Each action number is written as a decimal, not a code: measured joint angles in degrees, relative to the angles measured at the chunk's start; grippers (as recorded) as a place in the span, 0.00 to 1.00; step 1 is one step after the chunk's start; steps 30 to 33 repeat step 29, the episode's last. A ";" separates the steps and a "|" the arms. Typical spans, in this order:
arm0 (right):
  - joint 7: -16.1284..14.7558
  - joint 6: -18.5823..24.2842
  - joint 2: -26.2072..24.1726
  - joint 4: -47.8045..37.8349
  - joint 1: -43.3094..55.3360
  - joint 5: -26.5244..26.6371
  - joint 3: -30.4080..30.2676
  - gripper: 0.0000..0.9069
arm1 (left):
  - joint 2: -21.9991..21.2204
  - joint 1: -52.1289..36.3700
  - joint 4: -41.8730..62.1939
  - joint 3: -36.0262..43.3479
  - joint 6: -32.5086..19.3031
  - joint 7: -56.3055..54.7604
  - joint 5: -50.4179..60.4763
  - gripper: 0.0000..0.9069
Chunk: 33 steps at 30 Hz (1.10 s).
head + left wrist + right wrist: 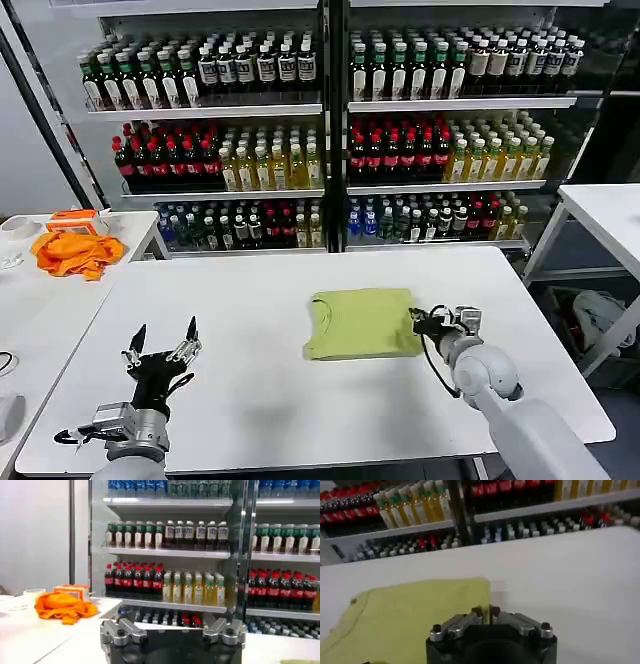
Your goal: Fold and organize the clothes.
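Note:
The clothes are one light yellow-green T-shirt, folded into a flat rectangle on the white table, right of centre. My right gripper is at the shirt's right edge. In the right wrist view the gripper has its fingers pressed together on the thin edge of the T-shirt. My left gripper stands open near the table's front left corner with fingers pointing up and nothing between them, well away from the shirt.
A bright orange cloth and an orange box lie on a second table at the left. Shelves of bottles fill the back. Another white table stands at the right.

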 measured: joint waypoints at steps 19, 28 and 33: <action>-2.89 16.06 -1.76 15.32 -19.37 -24.41 14.26 1.00 | -0.26 1.36 -2.99 3.18 -0.01 2.74 0.91 1.00; -3.91 17.72 -0.72 21.82 -29.04 -27.64 20.60 1.00 | 0.12 1.89 -4.14 3.51 0.64 3.33 0.94 1.00; -3.98 17.76 -0.59 22.44 -29.71 -27.76 20.98 1.00 | 0.17 2.03 -4.27 3.43 0.71 3.34 0.93 1.00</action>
